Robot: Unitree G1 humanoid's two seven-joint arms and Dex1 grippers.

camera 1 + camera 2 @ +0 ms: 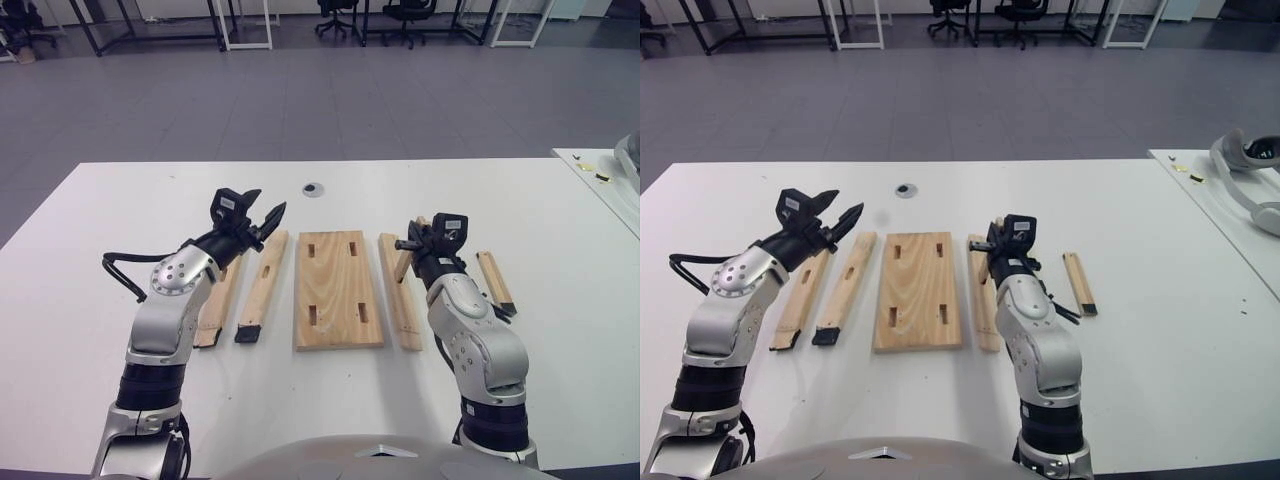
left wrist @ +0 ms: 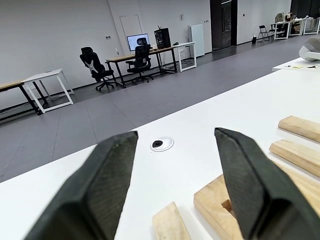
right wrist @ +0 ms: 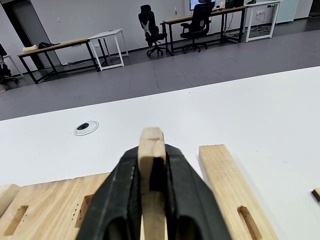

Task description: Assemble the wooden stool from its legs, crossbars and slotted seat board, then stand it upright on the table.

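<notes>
Left eye view: white table (image 1: 110, 205), grey floor (image 1: 300, 100), office chairs (image 1: 405, 12) beyond

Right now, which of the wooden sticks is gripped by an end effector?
The stick clamped in the right end effector, just right of the slotted seat board. The other five sticks lie flat on the table.

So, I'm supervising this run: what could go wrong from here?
The right pincer is shut on a thin wooden piece; it might twist or slip in so narrow a grip. It hangs close over the long piece beside the seat board and could knock it askew.
</notes>
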